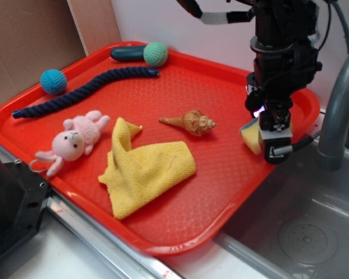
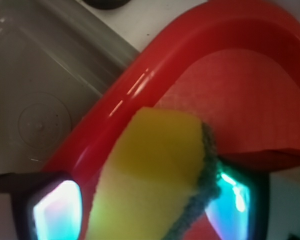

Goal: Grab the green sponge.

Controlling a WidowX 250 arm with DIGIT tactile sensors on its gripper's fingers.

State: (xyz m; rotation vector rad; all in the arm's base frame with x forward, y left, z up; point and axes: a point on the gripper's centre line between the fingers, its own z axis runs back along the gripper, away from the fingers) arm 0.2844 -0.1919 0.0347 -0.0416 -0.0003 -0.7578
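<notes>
1. A red plastic tray [image 1: 221, 116] lies on a pale tabletop [image 1: 58, 256], beside a grey metal sink [image 1: 302, 226] with a curved grey tap [image 1: 337, 110].
2. A black robot arm [image 1: 282, 46] reaches down over the tray's far right corner, near the sink.
3. The pincer [image 1: 273, 131] at the arm's end points downward and is open, with the green sponge [image 1: 251, 136] between its two fingers.
4. In the exterior view, only a yellow corner of the sponge shows, to the left of the pincer, right at the tray's right edge.
5. In the wrist view, the sponge [image 2: 155, 180] fills the lower middle: yellow foam with a thin dark greenish-grey scouring layer along its right side.
6. In that view, the fingers [image 2: 235, 200] sit on either side of the sponge, their pads glowing with teal and white light. The right pad touches the scouring layer; the left pad is just clear of the yellow foam.
7. Behind the sponge, the wrist view shows the tray's curved red rim and the sink basin beyond it.
8. Elsewhere on the tray, well apart from the sponge:
   - a crumpled yellow cloth [image 1: 145, 168] near the front;
   - a brown spiral seashell [image 1: 192, 122] in the middle;
   - a pink plush bunny [image 1: 74, 139] at the left;
   - a dark blue rope [image 1: 87, 90] snaking across the back left;
   - a green knitted ball [image 1: 155, 53] touching a dark green cucumber-like object [image 1: 127, 53] at the back rim.
9. A blue knitted ball [image 1: 53, 81] rests at the tray's back left rim.
</notes>
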